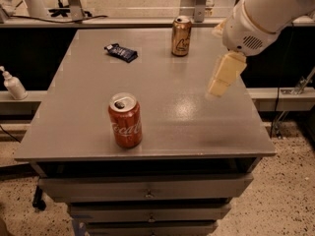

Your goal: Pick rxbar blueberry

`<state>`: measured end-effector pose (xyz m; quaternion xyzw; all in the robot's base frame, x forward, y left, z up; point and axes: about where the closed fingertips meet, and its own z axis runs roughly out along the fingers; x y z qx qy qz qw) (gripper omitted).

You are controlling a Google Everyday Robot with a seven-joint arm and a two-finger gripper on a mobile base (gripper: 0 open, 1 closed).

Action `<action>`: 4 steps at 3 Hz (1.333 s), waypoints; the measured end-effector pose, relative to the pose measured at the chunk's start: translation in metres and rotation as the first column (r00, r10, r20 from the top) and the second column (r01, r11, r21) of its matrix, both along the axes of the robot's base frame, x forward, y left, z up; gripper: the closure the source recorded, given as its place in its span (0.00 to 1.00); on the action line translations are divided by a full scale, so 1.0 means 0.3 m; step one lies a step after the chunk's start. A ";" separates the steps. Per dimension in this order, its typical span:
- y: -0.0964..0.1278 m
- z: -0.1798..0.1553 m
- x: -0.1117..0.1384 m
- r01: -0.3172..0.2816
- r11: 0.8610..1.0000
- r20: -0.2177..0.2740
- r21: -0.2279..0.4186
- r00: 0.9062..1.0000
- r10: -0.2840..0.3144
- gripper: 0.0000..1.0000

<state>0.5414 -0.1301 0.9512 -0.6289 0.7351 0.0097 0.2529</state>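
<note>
Camera view, single frame inspected.

Surface: grey table (197, 127), flat top, w/ drawers (147, 193) stacked below the front edge. Speckled floor (290, 200) around it.

Item 1: rxbar blueberry (121, 52). Dark navy wrapper, pale lettering. It lies flat at the far-left part of the tabletop, set at an angle to the table edges. Nothing is touching it.

Item 2: gold can (181, 36). Upright, far-centre of the table, to the right of the bar and apart from it.

Item 3: red cola can (125, 120). Upright, near-left area, close to the front edge and well apart from the bar.

Gripper (217, 86): cream-coloured, hangs tilted from the white arm (266, 14), which enters from the upper right. Positioned over the right side of the table, above the surface — no contact w/ any item. It is well apart from the rxbar blueberry, and the gold can stands between the two in the left-right sense. Open or closed: fully open. Carries nothing visible.

Misc.: white pump bottle (14, 85) on a lower ledge off the table's left side.
</note>
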 end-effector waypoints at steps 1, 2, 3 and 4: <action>0.144 -0.033 0.084 -0.016 0.996 0.017 0.091 1.000 0.015 0.00; 0.309 -0.039 0.178 -0.018 0.977 0.053 0.211 0.999 0.007 0.00; 0.309 -0.038 0.177 -0.018 0.977 0.054 0.211 0.999 0.007 0.00; 0.370 -0.063 0.263 -0.025 0.967 0.078 0.252 0.997 0.006 0.00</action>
